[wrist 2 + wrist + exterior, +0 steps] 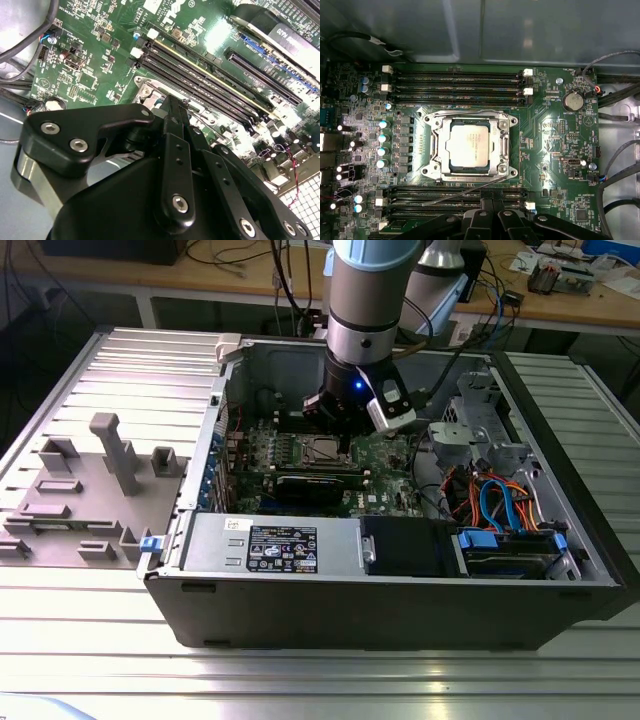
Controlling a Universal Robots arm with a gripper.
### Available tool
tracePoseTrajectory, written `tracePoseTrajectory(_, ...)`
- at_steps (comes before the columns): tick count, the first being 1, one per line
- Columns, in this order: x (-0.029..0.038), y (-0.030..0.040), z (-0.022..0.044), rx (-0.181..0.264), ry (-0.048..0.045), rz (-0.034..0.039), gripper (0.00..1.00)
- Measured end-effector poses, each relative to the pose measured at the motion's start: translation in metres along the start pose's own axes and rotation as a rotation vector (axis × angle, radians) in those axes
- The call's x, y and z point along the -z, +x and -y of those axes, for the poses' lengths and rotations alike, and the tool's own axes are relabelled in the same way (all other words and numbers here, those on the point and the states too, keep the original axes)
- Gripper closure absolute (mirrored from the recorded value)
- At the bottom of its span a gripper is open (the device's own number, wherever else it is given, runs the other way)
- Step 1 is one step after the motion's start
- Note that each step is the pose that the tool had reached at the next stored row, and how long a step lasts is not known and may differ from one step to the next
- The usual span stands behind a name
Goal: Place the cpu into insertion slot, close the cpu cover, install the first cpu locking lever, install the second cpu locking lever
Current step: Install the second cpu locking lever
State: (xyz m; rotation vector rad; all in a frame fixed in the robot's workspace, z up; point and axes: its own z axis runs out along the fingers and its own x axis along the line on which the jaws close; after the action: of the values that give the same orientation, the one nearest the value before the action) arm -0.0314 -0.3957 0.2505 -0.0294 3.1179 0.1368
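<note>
We look into an open computer case [400, 600] lying on a ribbed metal table [90, 640]. At the exterior view's left, grey plastic fixtures [90, 490] stand on the table outside the case. Inside, toward the middle, lies the green board [545, 125]. In the first wrist view the cpu [468, 146] already sits in the insertion slot [436, 144], and the cpu cover [470, 121] frames it, lying down flat. One thin locking lever [460, 193] sticks out loose beside the socket, slanting over the memory slots [457, 82]. Our gripper [172, 107] hovers just above that side of the socket, its fingers together and holding nothing. We judge the lever steps are in hand; the next move calls for pressing that thin wire down and hooking it precisely.
</note>
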Motion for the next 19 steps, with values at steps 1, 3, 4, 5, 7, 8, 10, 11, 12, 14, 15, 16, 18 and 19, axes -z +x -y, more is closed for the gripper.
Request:
tracePoseTrajectory(1,0.0000,0.0000,0.0000,0.000,0.0000,-0.0001,0.89)
tracePoseTrajectory(3,0.0000,0.0000,0.0001,0.000,0.0000,-0.0001,0.89)
tracePoseTrajectory(4,0.0000,0.0000,0.0001,0.000,0.0000,-0.0001,0.89)
tracePoseTrajectory(5,0.0002,0.0000,0.0001,0.000,0.0000,-0.0001,0.89)
tracePoseTrajectory(7,0.0054,-0.0001,-0.0003,0.000,0.0001,-0.0001,0.89)
tracePoseTrajectory(8,0.0083,-0.0002,-0.0006,0.000,0.0000,0.0000,0.89)
tracePoseTrajectory(10,0.0137,-0.0003,-0.0011,0.000,0.0001,0.0000,0.89)
tracePoseTrajectory(11,0.0152,-0.0003,-0.0012,0.000,0.0000,0.0000,0.89)
tracePoseTrajectory(12,0.0160,-0.0003,-0.0013,0.000,0.0000,0.0000,0.89)
tracePoseTrajectory(14,0.0160,-0.0004,-0.0004,0.000,-0.0001,-0.0001,0.89)
tracePoseTrajectory(15,0.0161,-0.0004,0.0002,0.000,0.0000,-0.0001,0.89)
tracePoseTrajectory(16,0.0162,-0.0002,0.0019,0.000,0.0000,0.0000,0.89)
tracePoseTrajectory(18,0.0158,0.0032,0.0027,0.000,-0.0002,-0.0004,0.89)
tracePoseTrajectory(19,0.0157,0.0035,0.0029,0.000,-0.0014,-0.0030,0.89)
